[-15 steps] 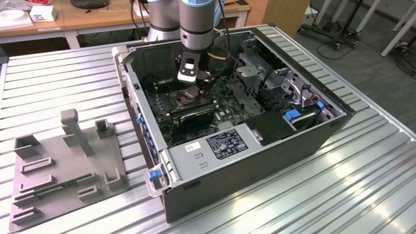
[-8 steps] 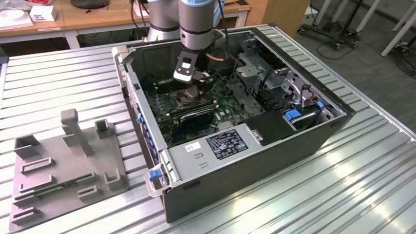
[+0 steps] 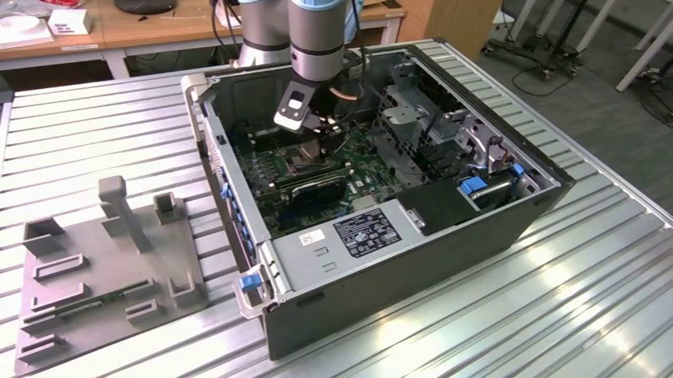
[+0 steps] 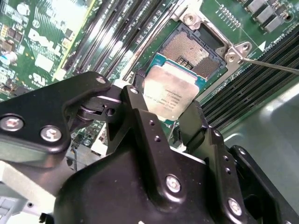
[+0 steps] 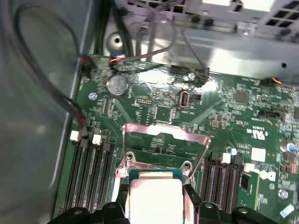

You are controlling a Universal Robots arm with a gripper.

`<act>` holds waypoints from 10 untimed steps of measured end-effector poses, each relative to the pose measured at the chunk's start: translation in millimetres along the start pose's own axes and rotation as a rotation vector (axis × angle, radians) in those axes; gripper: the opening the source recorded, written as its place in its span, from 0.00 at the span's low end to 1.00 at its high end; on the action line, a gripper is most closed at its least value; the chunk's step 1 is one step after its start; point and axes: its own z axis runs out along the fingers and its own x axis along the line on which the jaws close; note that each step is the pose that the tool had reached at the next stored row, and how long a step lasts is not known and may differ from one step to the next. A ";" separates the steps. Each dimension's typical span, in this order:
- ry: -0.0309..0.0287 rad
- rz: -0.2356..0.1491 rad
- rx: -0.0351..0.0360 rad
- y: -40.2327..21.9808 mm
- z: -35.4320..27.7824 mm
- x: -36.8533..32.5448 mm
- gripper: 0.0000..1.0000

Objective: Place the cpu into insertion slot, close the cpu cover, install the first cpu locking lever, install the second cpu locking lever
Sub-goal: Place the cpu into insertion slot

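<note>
Inside the open computer case [image 3: 421, 252], over the green motherboard [image 3: 363, 165], I have the cpu [image 4: 170, 95] pinched in the tool [image 4: 164, 114]. Its black fingers [image 4: 135, 109] are drawn in narrow on two opposite edges of the chip, with the silvery-grey top facing the second wrist view. The chip sits tilted just at the near edge of the insertion slot [image 4: 187, 49], and most of the slot's dark contact field lies uncovered beyond it. I cannot tell from here whether the chip's far edge touches the socket rim. In the first wrist view the cpu cover [image 5: 163, 132] stands swung up behind the chip, and board shows through its cut-out centre. A thin metal locking lever [image 4: 273, 66] pokes out to one side of the socket's corner bracket, clear of the frame. Long black memory slots [image 4: 119, 32] run along both sides of the socket, and a coin cell battery [image 5: 117, 86] lies farther up the board, near a bundle of dark cables [image 5: 46, 84]. In the exterior view the arm [image 3: 315, 35] reaches down into the case from above. The case rests on a ribbed aluminium worktop [image 3: 547, 299], and a grey fixture plate [image 3: 100, 276] with upright posts lies well apart on the exterior view's left.
</note>
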 end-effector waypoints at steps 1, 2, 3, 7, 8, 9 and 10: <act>-0.0001 0.000 0.0000 0.0 0.0 0.0 0.54; -0.0001 0.000 -0.0001 0.0 0.0 0.0 0.54; 0.0000 0.000 -0.0001 0.0 0.0 0.0 0.54; 0.0001 0.001 -0.0002 -2.2 0.0 1.0 0.54; 0.0000 0.001 -0.0003 -3.4 -0.1 1.7 0.54; -0.0002 0.002 -0.0002 -4.7 -0.3 2.4 0.54; -0.0002 0.003 -0.0003 -6.2 -0.4 3.1 0.54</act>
